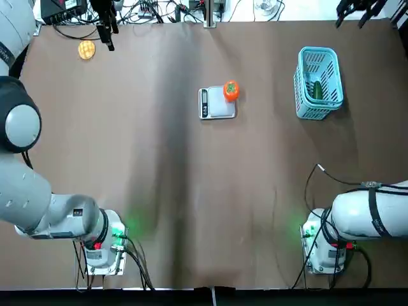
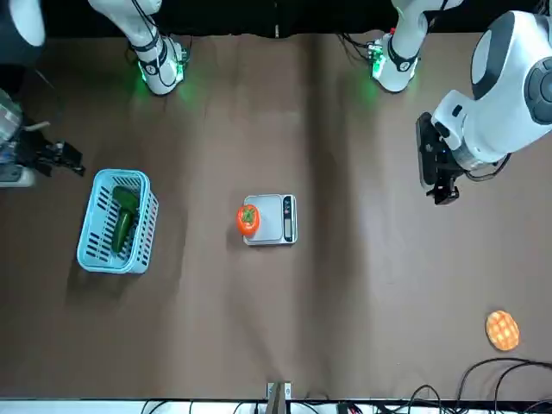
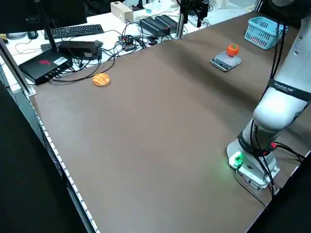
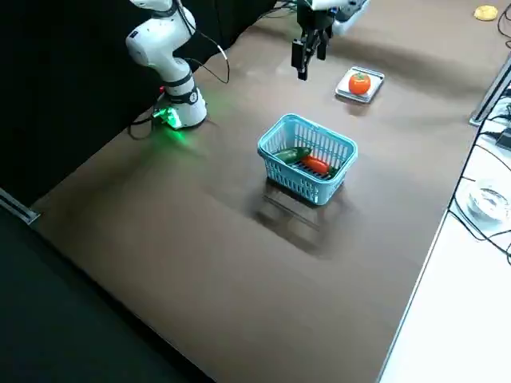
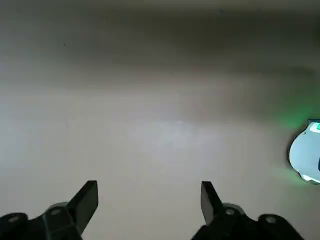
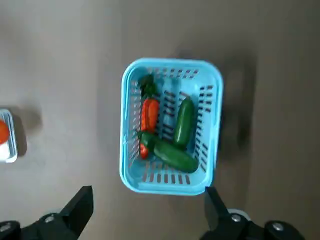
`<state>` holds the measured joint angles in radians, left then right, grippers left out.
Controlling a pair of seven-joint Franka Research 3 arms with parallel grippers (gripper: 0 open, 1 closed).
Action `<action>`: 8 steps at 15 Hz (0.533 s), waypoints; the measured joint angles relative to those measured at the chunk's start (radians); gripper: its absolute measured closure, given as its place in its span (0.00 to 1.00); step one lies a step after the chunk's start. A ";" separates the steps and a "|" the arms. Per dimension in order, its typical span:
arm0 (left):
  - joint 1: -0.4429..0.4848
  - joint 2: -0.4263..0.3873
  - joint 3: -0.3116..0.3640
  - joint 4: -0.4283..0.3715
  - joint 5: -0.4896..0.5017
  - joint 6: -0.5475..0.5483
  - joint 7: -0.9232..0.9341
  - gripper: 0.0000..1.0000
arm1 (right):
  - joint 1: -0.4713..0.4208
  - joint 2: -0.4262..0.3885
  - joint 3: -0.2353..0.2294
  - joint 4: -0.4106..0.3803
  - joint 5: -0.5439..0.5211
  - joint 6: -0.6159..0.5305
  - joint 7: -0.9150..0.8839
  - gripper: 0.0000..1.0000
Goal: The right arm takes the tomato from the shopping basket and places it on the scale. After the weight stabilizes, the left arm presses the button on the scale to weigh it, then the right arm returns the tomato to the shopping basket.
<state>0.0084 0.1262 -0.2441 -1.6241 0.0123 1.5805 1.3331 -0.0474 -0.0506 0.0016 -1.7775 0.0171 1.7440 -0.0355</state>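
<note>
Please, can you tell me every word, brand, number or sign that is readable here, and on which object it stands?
Scale: display and button marks too small to read.
Left arm: lettering on its dark band, too blurred to read.
Black box on the side desk: white label, too small to read.
No text is readable.

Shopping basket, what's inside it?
Inside the basket are two green vegetables and, partly under one of them, an orange carrot-like vegetable. The basket floor directly beneath them is covered, so I can't see it.
</note>
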 joint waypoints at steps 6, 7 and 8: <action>-0.009 0.007 0.000 0.000 0.000 0.000 0.000 0.09 | -0.007 0.007 0.011 0.063 0.000 -0.003 0.004 0.01; -0.011 0.009 0.000 0.000 0.000 0.000 0.000 0.09 | -0.010 0.010 0.011 0.065 0.000 -0.009 0.004 0.01; -0.013 0.011 -0.001 0.000 0.000 0.000 0.000 0.10 | -0.011 0.011 0.011 0.066 -0.001 -0.012 0.004 0.01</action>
<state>-0.0051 0.1376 -0.2447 -1.6242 0.0123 1.5805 1.3331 -0.0584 -0.0395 0.0125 -1.7114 0.0166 1.7317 -0.0310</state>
